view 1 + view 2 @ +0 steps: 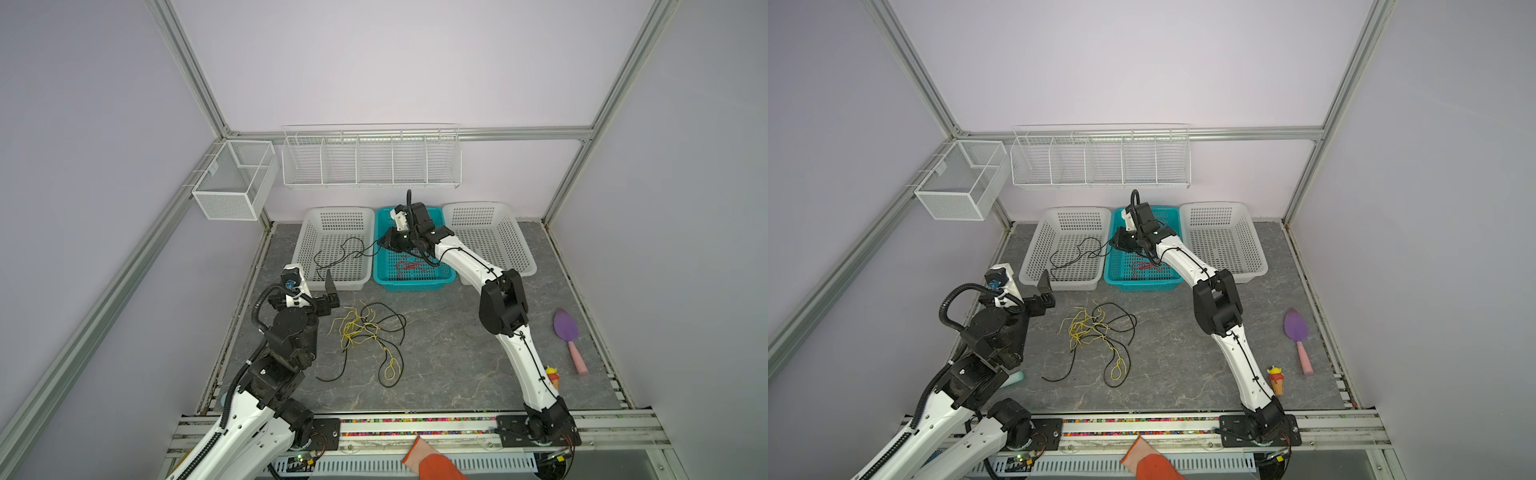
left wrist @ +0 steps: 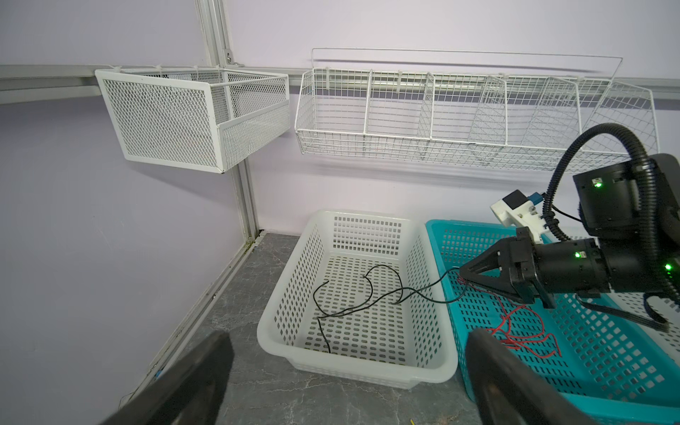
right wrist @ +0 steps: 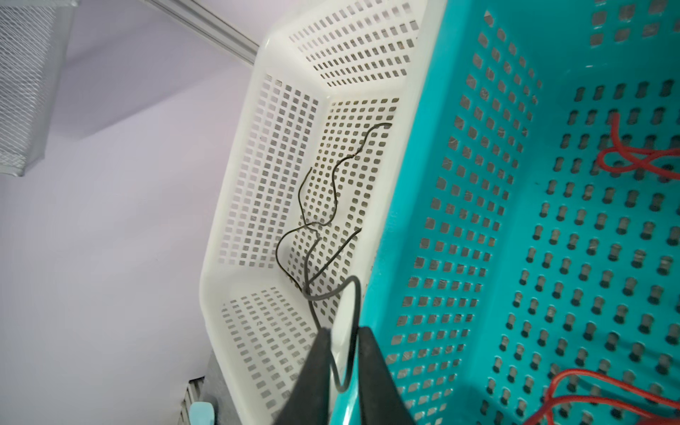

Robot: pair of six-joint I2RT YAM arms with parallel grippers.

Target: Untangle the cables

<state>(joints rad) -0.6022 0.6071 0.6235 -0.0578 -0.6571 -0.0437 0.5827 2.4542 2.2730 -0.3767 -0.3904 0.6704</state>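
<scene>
- Right pincer: pressed together on a black cable above the adjoining basket rims; the cable trails into the white basket.
- Left pincer: spread wide, near that basket's front.
- Red cables: in teal basket.
- Yellow-and-black tangle: on tabletop.

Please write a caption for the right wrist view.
Black cable loops between the right hand's fingers; red cables lie in the teal basket.

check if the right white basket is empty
Empty: in both top views the right white basket shows only its bare perforated floor, nothing inside.
</scene>
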